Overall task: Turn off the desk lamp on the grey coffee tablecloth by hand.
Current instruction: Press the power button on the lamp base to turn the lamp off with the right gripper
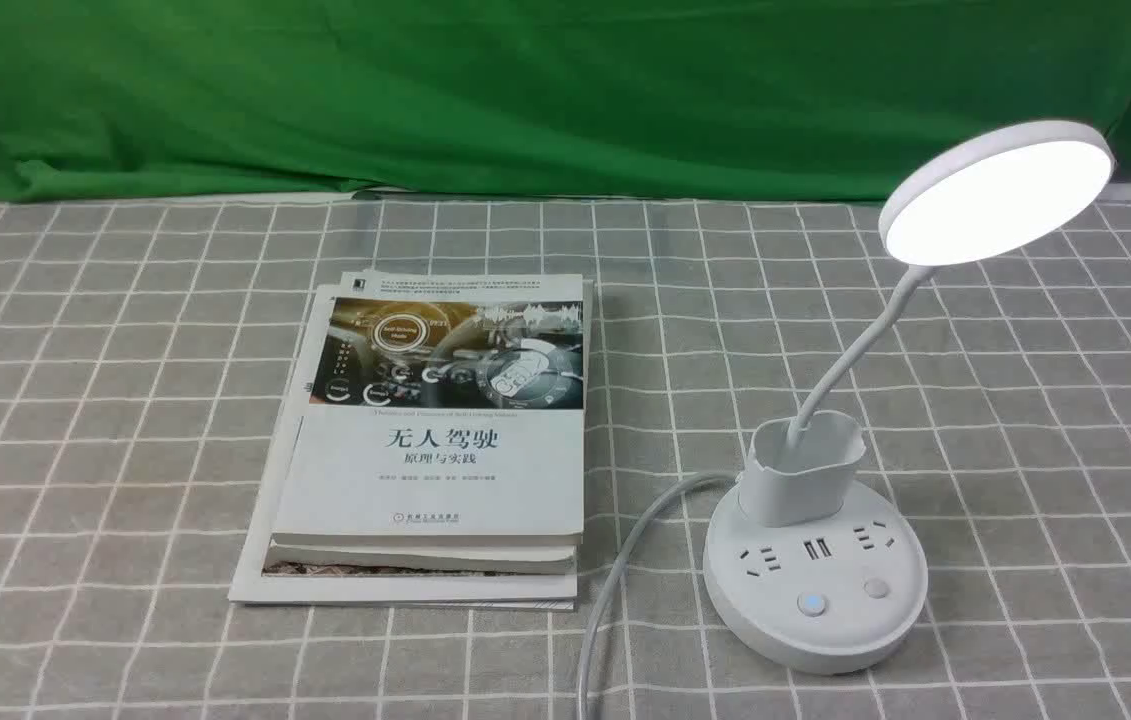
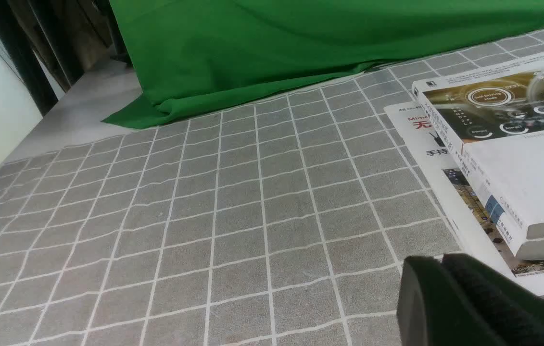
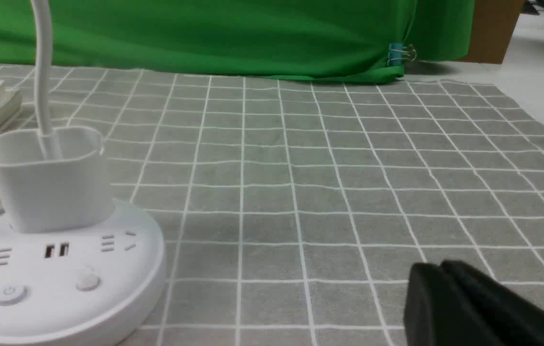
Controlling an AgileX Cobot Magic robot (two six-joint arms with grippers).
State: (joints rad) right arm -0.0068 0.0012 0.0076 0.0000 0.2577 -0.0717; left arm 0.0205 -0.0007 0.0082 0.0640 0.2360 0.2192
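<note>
Both pairs of jaws, left [image 2: 445, 262] and right [image 3: 437, 269], look closed, with the lit desk lamp [image 1: 820, 580] over on the right side of the table
The jaws are dark and blurred at their tips; the lamp stands upright on the grey coffee tablecloth [image 1: 1055, 560], its round head [image 1: 1000, 200] glowing white, one button [image 1: 812, 603] showing blue, a cable [image 1: 615, 590] running between it and the stacked books [image 1: 435, 470], green cloth [image 1: 565, 95] behind
</note>
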